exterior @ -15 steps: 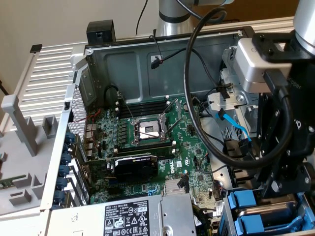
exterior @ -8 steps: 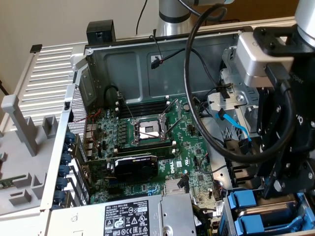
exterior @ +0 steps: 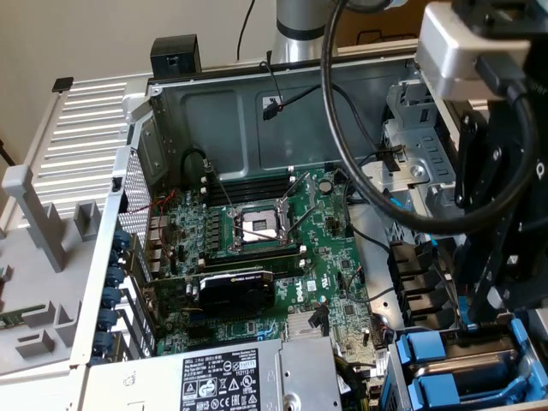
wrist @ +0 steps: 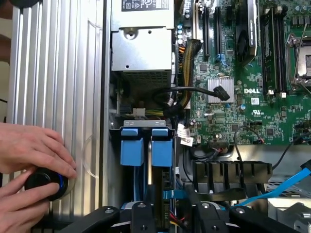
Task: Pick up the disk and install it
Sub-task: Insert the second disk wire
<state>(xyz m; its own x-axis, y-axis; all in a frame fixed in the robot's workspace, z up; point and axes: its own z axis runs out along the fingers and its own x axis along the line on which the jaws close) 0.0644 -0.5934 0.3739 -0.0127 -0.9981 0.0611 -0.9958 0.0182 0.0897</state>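
Wrist view: gripper (wrist: pixel 172 213) over blue disk (wrist: pixel 146 145) carriers in drive bay; finger spread unclear, cannot tell

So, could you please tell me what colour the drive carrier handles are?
Bright blue; the carrier handles show best in the wrist view.

The gripper (wrist: pixel 170 221) is cut by the picture's edge in the wrist view; its fingertips are in sight, but its state cannot be told. The person's hands (wrist: pixel 29 165) are cut off at the wrists and cover part of a black knob (wrist: pixel 46 184). In the exterior view, the power-supply box (exterior: pixel 223 377) is cut at the edge; its label print is too small to read. The robot arm (exterior: pixel 488 171) hides little of the drive bay (exterior: pixel 462 368).
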